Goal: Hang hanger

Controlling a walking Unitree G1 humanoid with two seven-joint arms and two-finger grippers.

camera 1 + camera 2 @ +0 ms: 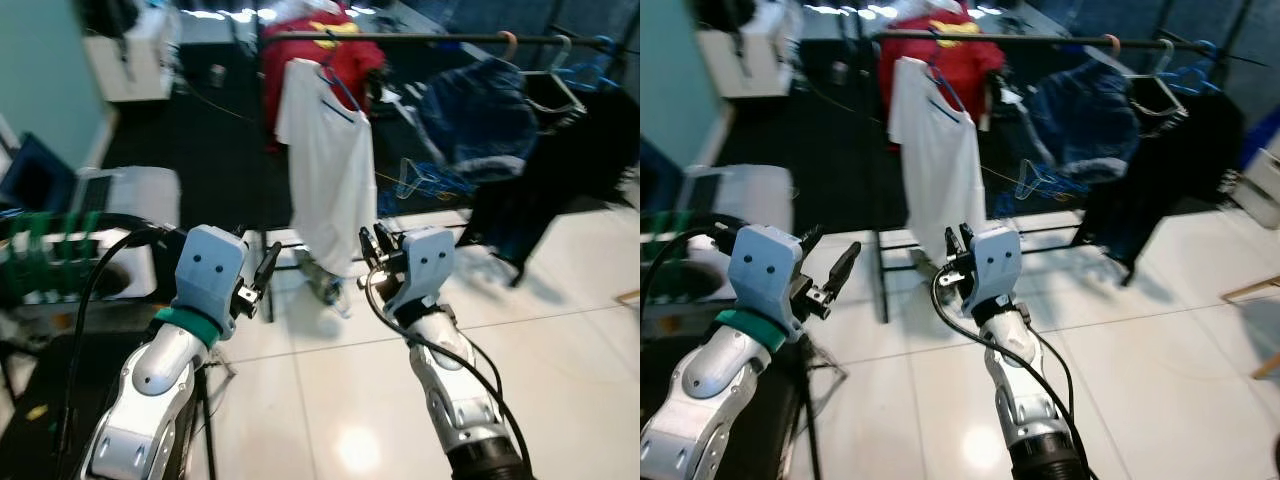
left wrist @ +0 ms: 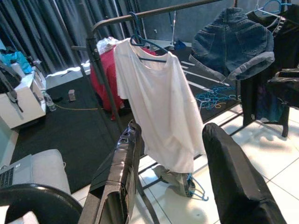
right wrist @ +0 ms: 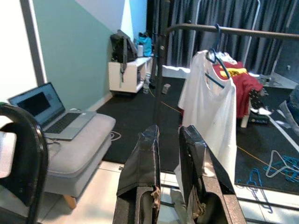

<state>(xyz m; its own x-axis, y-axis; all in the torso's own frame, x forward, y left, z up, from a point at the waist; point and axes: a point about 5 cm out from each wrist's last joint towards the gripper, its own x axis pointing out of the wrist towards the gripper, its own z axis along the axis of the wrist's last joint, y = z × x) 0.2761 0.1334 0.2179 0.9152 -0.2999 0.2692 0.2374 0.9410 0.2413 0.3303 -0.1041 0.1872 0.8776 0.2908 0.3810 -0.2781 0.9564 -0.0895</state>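
Observation:
A white T-shirt (image 1: pixel 325 170) hangs on a blue hanger (image 1: pixel 340 85), whose hook sits over the dark rail (image 1: pixel 430 38) of a clothes rack ahead of me. Both arms are raised in front of the rack, short of the shirt. My left gripper (image 1: pixel 828 255) is open, its two black fingers wide apart with nothing between them; the left wrist view looks between them at the shirt (image 2: pixel 159 102). My right gripper (image 1: pixel 375 242) is partly open and empty, just below the shirt's hem in the head views. The right wrist view shows the shirt (image 3: pixel 210 102) beyond its fingertips.
Denim shorts (image 1: pixel 480 120), a red garment (image 1: pixel 335 55) and dark clothes (image 1: pixel 570 150) hang on the same rail. Loose blue hangers (image 1: pixel 425 180) lie on the black carpet behind. A shoe (image 1: pixel 325 285) lies under the shirt. A laptop (image 3: pixel 46 112) rests on a grey seat to my left.

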